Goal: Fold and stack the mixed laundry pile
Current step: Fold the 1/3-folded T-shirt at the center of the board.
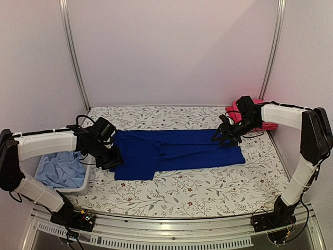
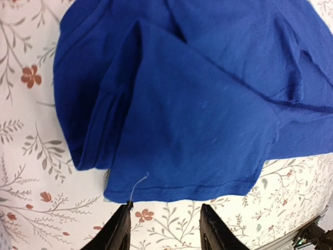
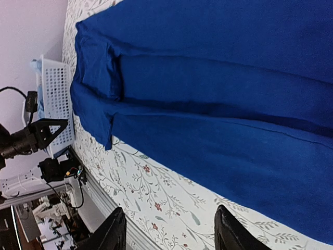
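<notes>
Top external: blue shirt point(image 1: 177, 152) part-folded; left gripper point(image 1: 107, 156) and right gripper point(image 1: 222, 136) gape empty; light-blue shirt point(image 1: 62, 169) and red garment point(image 1: 268, 125) waiting.

— Where could a hand pass on the table?

— The near strip of the floral table cover point(image 1: 197, 195) lies bare from side to side, between the royal-blue shirt point(image 1: 177, 151) and the front rail point(image 1: 156, 229). The strip behind the shirt is bare too, up to the wall point(image 1: 171, 52).

— And the sides?

— On the left the white basket point(image 1: 83, 183) stands at the table's edge with the light-blue shirt point(image 1: 61, 169) in it. The left gripper point(image 1: 112, 160) hangs just beside it. At the back right the red-pink garment point(image 1: 268, 124) fills the corner, behind the right gripper point(image 1: 219, 138).

— Overhead?

— Two leaning frame posts point(image 1: 73, 57) stand at the back corners, with free room between them.
</notes>
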